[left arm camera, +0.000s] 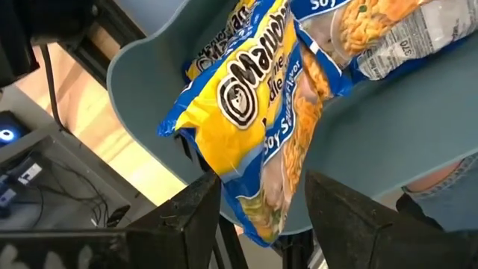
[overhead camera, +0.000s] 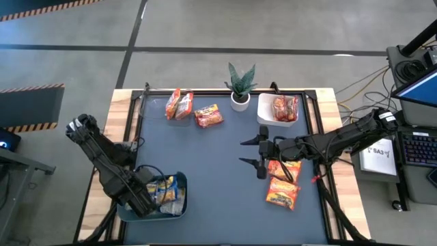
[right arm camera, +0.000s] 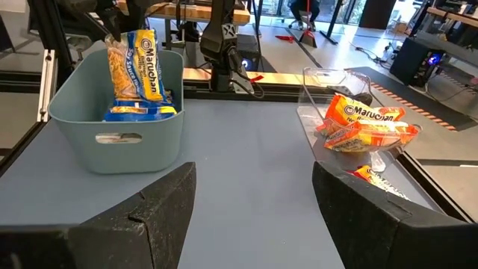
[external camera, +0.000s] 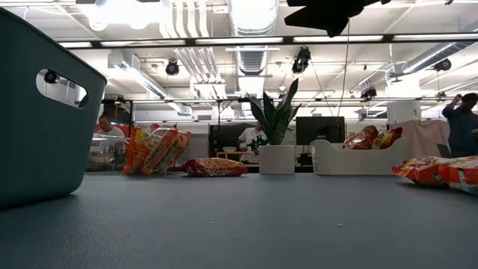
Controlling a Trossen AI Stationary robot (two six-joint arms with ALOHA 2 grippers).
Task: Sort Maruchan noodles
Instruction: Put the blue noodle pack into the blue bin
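Looming closest in the low view, the grey-blue plastic bin (external camera: 41, 112) with cut-out handles is the largest thing on the dark counter (overhead camera: 218, 178), and it serves as the drop point for one flavour: crinkly yellow-and-blue Maruchan packets (right arm camera: 138, 75) stand on end inside it, with a clear-windowed packet (left arm camera: 388, 33) among them. That grouping suggests sorting by colour.

Opposite, the white rectangular tray (overhead camera: 276, 117) at the far edge holds two red packets (overhead camera: 285, 107), so it reads as the place for the red kind. A small potted green plant (overhead camera: 240, 85) stands just beside that tray and plays no part.

The left pincer (left arm camera: 261, 217) is at the bin's rim, its dark fingers (left arm camera: 190, 213) spread either side of a yellow-and-blue packet (left arm camera: 254, 119) whose lower end hangs between them; whether they grip it or have let go is hard to judge, though the gap suggests a release into the bin.

The right pincer (overhead camera: 254, 152) hovers over mid-counter, spread wide and empty, pointed toward the bin's side.

Unsorted packets remain: a red one (overhead camera: 208, 117) lying flat near the far edge, plus two orange-red ones (overhead camera: 283, 184) under the right arm. Those loose packets probably belong in the tray, so much of the job is left.
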